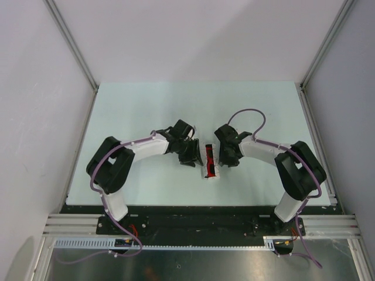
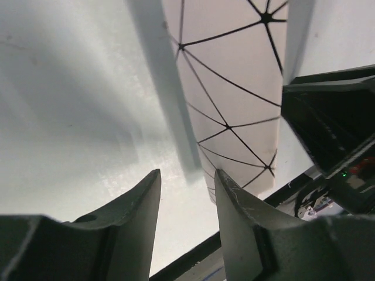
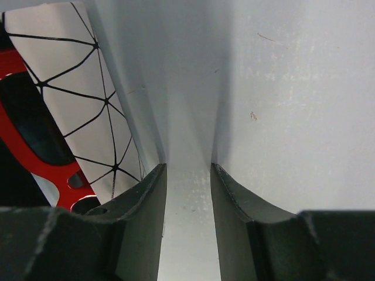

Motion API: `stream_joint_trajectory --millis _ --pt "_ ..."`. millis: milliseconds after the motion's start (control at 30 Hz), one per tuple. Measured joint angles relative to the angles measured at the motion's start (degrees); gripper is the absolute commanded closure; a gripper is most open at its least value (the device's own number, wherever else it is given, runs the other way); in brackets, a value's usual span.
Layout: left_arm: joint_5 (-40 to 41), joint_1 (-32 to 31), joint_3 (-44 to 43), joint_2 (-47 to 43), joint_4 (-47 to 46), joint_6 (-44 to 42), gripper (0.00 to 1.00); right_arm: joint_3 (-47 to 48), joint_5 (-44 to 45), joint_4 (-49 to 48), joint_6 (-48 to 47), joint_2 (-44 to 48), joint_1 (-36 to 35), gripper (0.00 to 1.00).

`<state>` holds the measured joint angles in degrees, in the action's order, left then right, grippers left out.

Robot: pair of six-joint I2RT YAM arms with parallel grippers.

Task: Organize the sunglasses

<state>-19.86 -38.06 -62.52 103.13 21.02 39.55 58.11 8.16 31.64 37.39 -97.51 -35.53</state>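
Your left gripper (image 2: 186, 181), right gripper (image 3: 187, 175) — jaws part-open, nothing between. Sunglasses (image 3: 30, 126) sit in white case (image 2: 234, 88), between both grippers. Expect light, thin, brittle plastic, slick lenses — take frame at bridge or temple, gently.

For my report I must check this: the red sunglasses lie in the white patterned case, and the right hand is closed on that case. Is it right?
Not fully. The right hand holds nothing: the right wrist view shows it open over bare table, the case beside it. The red sunglasses do lie in that case.
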Motion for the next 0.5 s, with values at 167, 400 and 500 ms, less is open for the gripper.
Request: stream_joint_trajectory --millis 167,400,500 --pt "-0.37 -1.97 -2.89 1.42 -0.98 0.59 0.53 0.04 -0.37 -0.81 -0.42 -0.17 -0.31 0.60" --pt "-1.53 -4.76 -5.11 4.79 -2.56 1.03 0.52 0.20 -1.01 -1.11 -1.46 -0.35 -0.31 0.61" --pt "-1.62 -4.94 -5.46 5.16 -2.60 1.05 0.52 0.24 -1.25 -1.40 -1.51 -0.42 -0.31 0.61"
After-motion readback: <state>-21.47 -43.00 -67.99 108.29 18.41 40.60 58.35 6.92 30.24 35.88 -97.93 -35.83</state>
